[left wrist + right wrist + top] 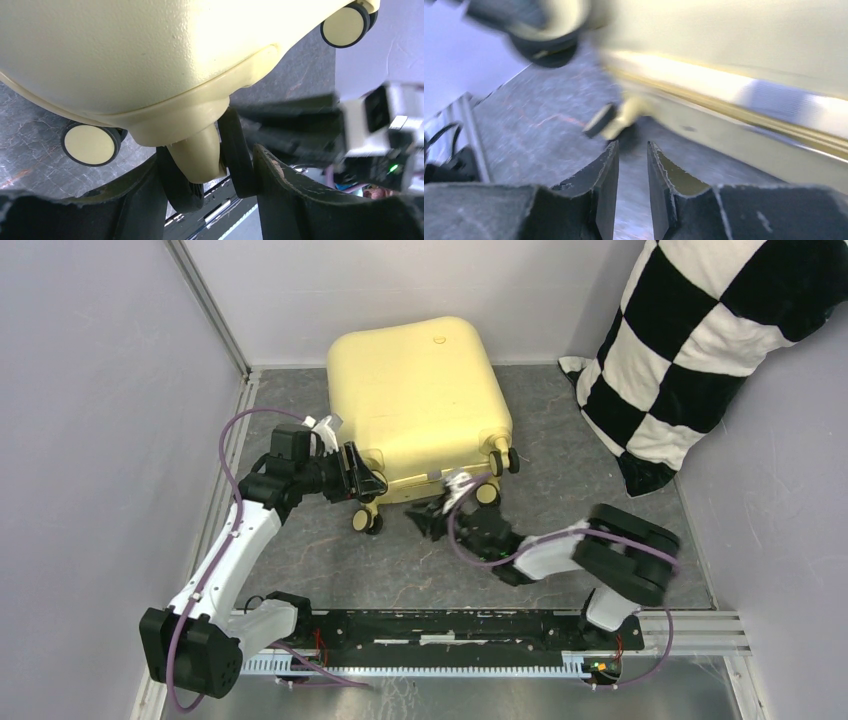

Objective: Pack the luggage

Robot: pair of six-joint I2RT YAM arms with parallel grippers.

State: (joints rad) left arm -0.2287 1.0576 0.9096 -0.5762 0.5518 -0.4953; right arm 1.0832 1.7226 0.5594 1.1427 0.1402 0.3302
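Observation:
The pale-yellow luggage [420, 400] lies closed and flat at the back middle of the floor, its caster wheels toward me. My left gripper [362, 483] is shut on the near-left caster. In the left wrist view [205, 160] its fingers clamp the two black wheels on either side of the yellow caster fork [200, 152]. My right gripper [428, 518] sits low at the luggage's near edge, between the near casters. In the blurred right wrist view [632, 145] its fingers stand a narrow gap apart with nothing between them, just short of a black-wheeled caster on the luggage.
A black-and-white checkered pillow [700, 350] leans in the back right corner. Grey walls close in on the left, back and right. Other casters [497, 475] stick out at the luggage's near right. The arms' mounting rail [450, 635] runs along the near edge.

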